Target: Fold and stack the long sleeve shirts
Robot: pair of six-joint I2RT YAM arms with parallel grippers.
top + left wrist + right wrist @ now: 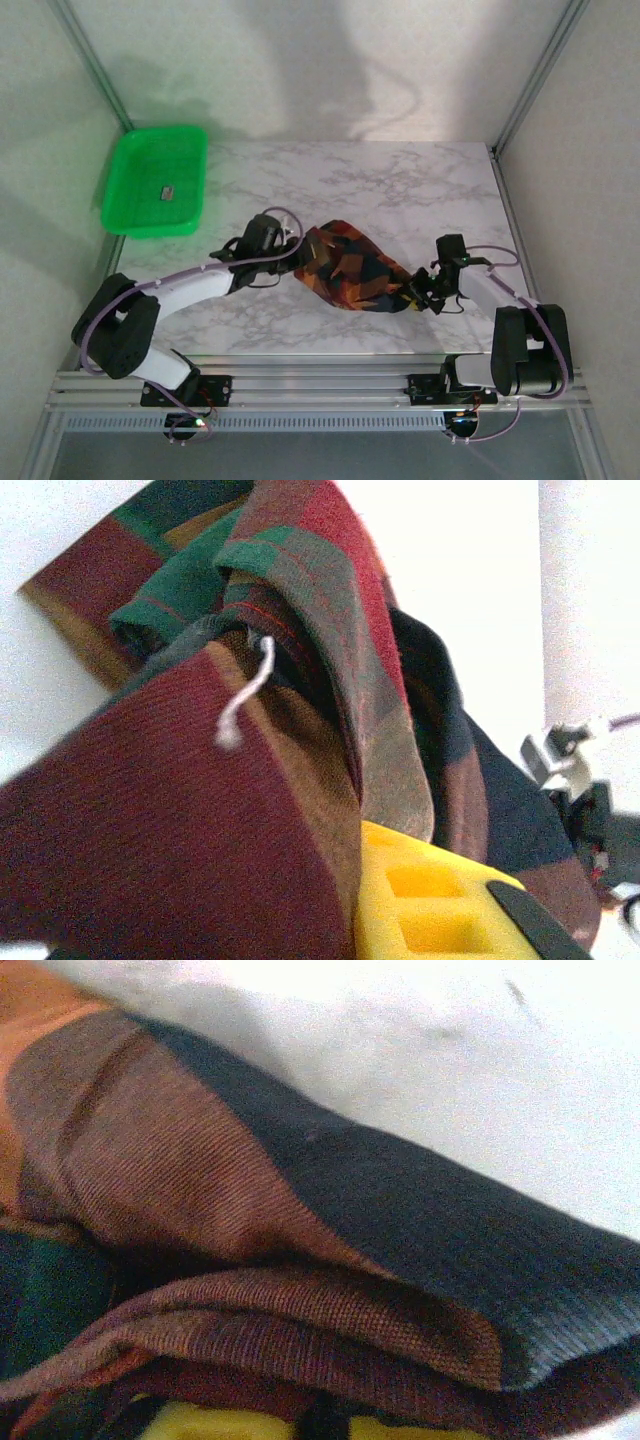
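A single long sleeve shirt (pixel 345 268), plaid in dark green, red, orange and navy, lies bunched in a narrow bundle across the middle of the marble table (pixel 400 185). My left gripper (pixel 298 256) is at the bundle's left end, shut on the cloth. In the left wrist view the shirt (pixel 300 680) drapes over one yellow finger (pixel 430 900) and hides the other. At the right end, my right gripper (pixel 415 290) is shut on the shirt. Folded layers of the shirt (pixel 300 1220) lie over its yellow fingers (pixel 200 1425).
A bright green tray (pixel 157 180) sits at the back left corner with a small dark object (pixel 167 192) inside. Metal frame posts and white walls enclose the table. Rails (pixel 320 385) run along the near edge by the arm bases.
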